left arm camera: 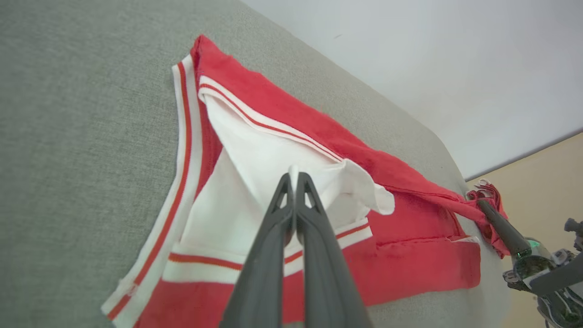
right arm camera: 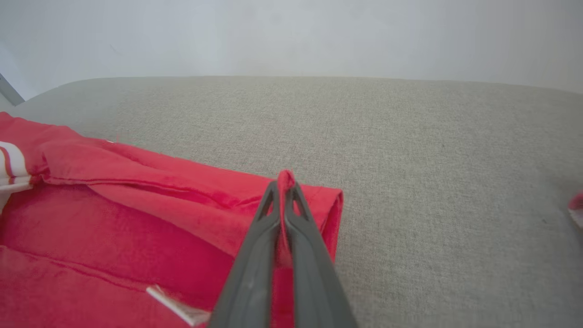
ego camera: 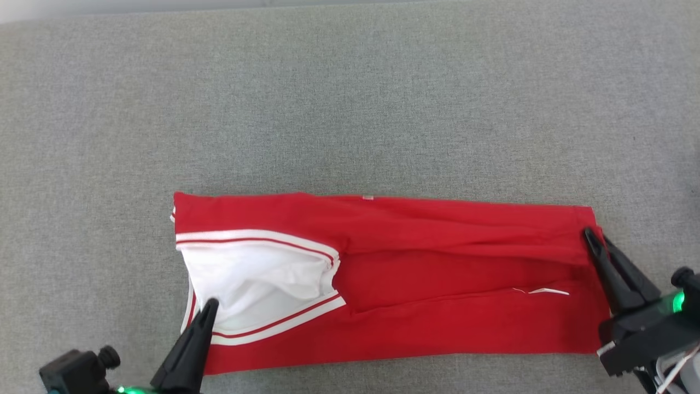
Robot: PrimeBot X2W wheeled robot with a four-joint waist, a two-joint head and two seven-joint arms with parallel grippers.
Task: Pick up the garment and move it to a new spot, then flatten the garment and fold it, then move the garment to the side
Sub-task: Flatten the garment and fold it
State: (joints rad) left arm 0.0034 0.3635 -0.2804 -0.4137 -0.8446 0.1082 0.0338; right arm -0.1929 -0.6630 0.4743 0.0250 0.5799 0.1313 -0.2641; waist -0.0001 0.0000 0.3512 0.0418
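The garment (ego camera: 415,262) is a red top with white, red-striped trim and a white inside, lying folded lengthwise on the grey surface (ego camera: 350,109). My left gripper (ego camera: 210,304) is shut on the white fabric at the garment's left end; in the left wrist view the left gripper (left arm camera: 293,175) pinches a white fold of the garment (left arm camera: 282,150). My right gripper (ego camera: 596,235) is shut on the red edge at the garment's right end. In the right wrist view a red ridge of the garment (right arm camera: 136,182) sticks up between the closed tips of the right gripper (right arm camera: 284,180).
The grey fabric surface (right arm camera: 410,159) stretches wide beyond and to both sides of the garment. A pale wall (left arm camera: 432,54) and a tan floor (left arm camera: 537,182) lie past its far edge. A small white label (ego camera: 547,291) lies on the red cloth.
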